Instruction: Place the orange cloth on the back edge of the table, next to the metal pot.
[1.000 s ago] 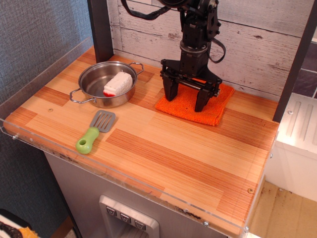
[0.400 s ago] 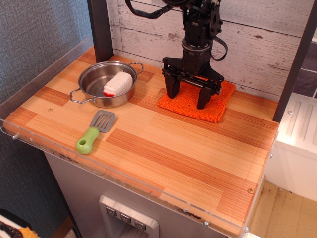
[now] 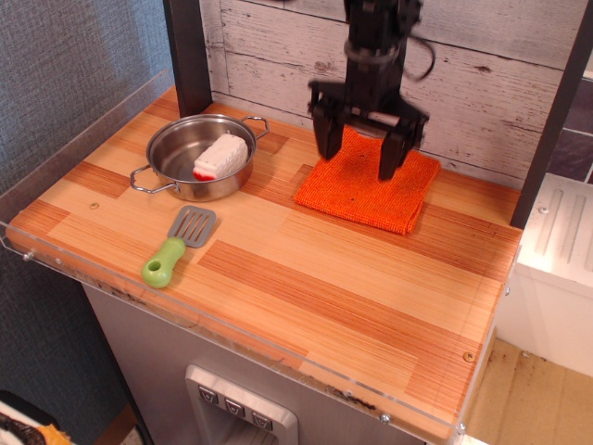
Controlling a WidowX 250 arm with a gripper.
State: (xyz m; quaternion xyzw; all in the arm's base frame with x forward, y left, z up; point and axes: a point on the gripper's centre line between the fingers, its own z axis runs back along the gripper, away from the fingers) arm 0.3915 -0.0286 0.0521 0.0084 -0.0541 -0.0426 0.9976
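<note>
Beside the metal pot point(image 3: 196, 158), spread, empty fingers point(image 3: 324, 139) hover above the orange cloth point(image 3: 368, 190).

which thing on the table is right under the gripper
The orange cloth, lying flat below the open gripper; the metal pot and spatula sit further left.

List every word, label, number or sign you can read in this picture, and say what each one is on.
No readable text anywhere.
The white block with a red end in the metal pot: no print visible.
The grey panel under the table: small square button-like marks, too small to read.
The orange cloth, the spatula and the gripper: no markings visible.
</note>
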